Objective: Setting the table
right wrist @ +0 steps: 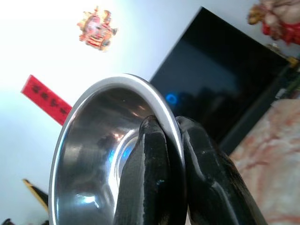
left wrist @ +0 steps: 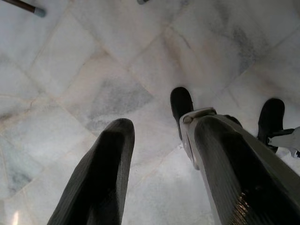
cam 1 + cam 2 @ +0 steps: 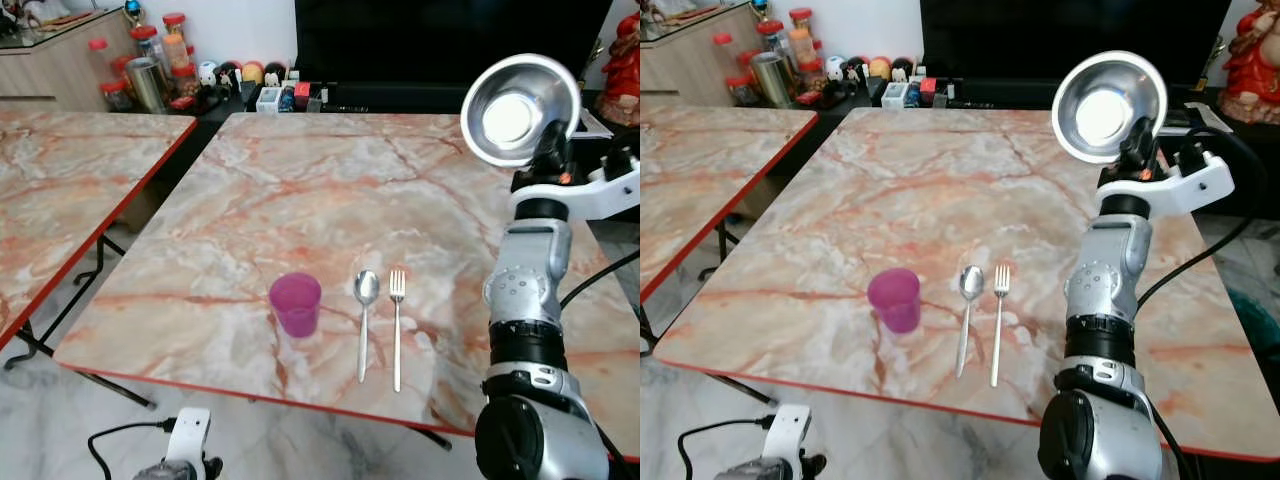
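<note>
Nearest the front edge of the marble table (image 3: 300,190), a purple cup (image 3: 296,303) is seen standing upright, with a spoon (image 3: 364,318) and a fork (image 3: 397,322) laid side by side just to its right, handles toward the robot. The space right of the fork is occupied only by the raised right arm (image 3: 525,300). A second marble table (image 3: 60,190) is noted to the left, set apart by a gap of floor. Beyond the far edge, jars (image 3: 150,60) and small figurines (image 3: 240,73) are ranged to the left of a dark screen (image 3: 450,40). The right arm is held upright, elbow bent; the right gripper (image 1: 169,140) is clamped on the rim of a steel bowl (image 3: 519,107), one finger inside and one outside, the bowl held high above the table, tilted on edge with its hollow facing the robot. The left gripper (image 2: 159,154) is seen hanging low over the pale tiled floor (image 2: 93,70), fingers apart.
</note>
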`<state>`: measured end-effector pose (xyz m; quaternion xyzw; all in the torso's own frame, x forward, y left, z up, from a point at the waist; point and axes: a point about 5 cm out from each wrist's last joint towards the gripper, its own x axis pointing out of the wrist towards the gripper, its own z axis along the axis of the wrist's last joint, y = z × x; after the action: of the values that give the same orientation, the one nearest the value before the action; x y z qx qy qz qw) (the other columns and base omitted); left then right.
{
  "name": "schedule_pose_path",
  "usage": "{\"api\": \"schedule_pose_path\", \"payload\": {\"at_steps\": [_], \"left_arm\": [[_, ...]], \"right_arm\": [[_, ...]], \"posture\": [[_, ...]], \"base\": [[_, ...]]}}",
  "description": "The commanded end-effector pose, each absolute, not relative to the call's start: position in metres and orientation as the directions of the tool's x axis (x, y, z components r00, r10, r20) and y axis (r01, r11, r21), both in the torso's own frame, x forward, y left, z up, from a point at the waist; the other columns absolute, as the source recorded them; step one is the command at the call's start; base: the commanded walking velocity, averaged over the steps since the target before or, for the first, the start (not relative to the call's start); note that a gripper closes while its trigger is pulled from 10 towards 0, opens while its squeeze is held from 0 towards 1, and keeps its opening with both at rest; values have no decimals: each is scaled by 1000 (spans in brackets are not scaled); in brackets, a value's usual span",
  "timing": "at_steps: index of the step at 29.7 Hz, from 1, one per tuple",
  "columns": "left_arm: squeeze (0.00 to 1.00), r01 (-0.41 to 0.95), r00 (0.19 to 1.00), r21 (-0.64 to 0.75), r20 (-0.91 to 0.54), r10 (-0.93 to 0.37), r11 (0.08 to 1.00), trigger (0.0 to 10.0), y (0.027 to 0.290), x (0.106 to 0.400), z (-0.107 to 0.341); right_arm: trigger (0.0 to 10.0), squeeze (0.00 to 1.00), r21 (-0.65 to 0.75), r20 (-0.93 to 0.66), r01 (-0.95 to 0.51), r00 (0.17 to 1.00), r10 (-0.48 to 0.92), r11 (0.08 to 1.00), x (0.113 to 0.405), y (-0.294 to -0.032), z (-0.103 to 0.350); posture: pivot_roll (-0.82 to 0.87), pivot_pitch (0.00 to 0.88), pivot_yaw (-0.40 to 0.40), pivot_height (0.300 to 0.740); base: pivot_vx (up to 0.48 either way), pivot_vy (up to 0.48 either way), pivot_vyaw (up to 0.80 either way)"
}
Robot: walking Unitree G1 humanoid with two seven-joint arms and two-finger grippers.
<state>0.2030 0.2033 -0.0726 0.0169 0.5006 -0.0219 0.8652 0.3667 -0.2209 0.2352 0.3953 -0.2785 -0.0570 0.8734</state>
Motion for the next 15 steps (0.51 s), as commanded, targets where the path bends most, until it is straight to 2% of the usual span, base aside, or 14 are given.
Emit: {"api": "schedule_pose_path", "payload": {"at_steps": [1, 15], "left_arm": [[0, 51, 484, 18, -875, -9, 999, 10000, 209, 198, -75], [0, 41, 487, 11, -873, -11, 999, 10000, 207, 199, -74]], "right_arm": [[10000, 0, 706, 487, -181, 826, -283, 685, 366, -212, 246], [10000, 0, 660, 568, -296, 798, -202, 690, 361, -199, 267]], "posture": [[1, 0, 62, 740], [12, 0, 53, 740]], "base": [[0, 480, 0], [0, 480, 0]]}}
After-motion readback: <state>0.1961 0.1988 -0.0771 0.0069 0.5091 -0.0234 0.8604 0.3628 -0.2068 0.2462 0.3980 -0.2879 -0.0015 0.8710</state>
